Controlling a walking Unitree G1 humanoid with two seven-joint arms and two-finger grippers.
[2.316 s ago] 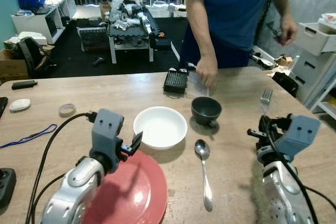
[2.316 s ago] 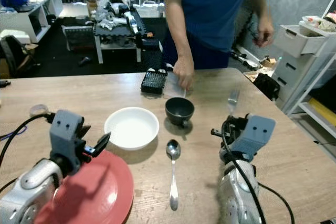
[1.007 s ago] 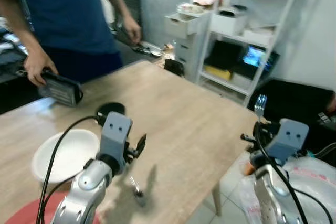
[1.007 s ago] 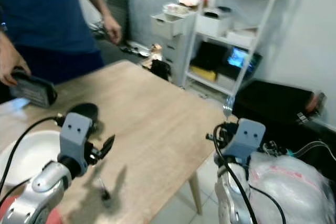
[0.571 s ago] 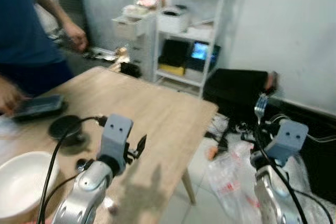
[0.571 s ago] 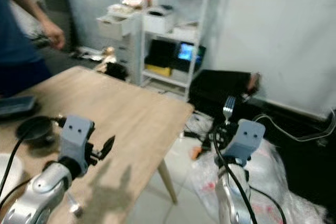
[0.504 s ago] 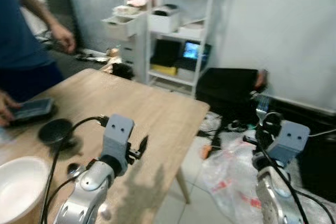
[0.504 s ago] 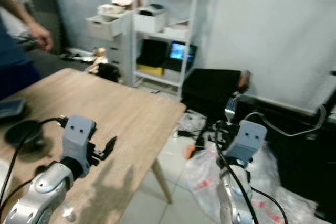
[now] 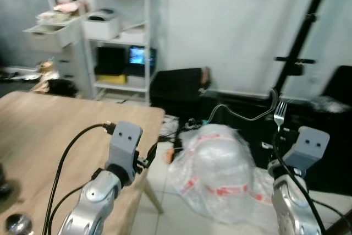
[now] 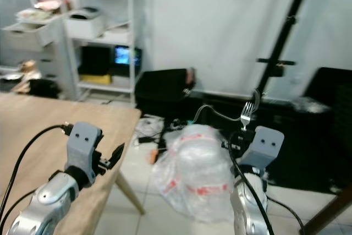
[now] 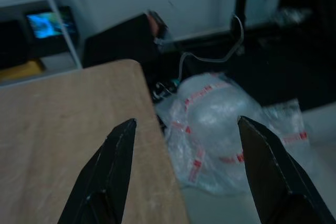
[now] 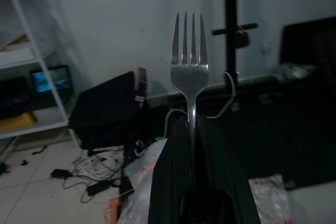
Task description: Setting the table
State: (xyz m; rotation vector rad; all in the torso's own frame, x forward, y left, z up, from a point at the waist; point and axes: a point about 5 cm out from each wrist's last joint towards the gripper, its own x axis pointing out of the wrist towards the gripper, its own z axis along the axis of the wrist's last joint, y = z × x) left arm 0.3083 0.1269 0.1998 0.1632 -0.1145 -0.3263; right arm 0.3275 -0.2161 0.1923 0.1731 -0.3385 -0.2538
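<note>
The head camera has swung well away from the place setting: the red plate, white bowl and the person in blue that showed earlier are gone from view, and only the corner of the wooden table (image 9: 49, 130) remains at the left, with the bowl of a spoon (image 9: 15, 223) and a dark edge of the black cup (image 9: 3, 182) just at the frame's border. The right gripper (image 12: 191, 129) is raised off the table's side, over the floor, its jaws pinched shut on the handle of the fork (image 10: 248, 115), which stands upright with its tines pointing up, as it did in the earlier frames. The left gripper (image 11: 181, 129) hangs above the table's corner with its jaws spread wide and nothing between them, the same posture as before. Beyond the table a crumpled clear plastic bag (image 9: 217, 163) with red markings lies on the tiled floor, now near the middle of the scene, with loose cables (image 9: 231, 111) behind it. A white shelving unit (image 9: 107, 31) stands against the pale wall at the left, and a black stand (image 9: 300, 53) rises at the right.
</note>
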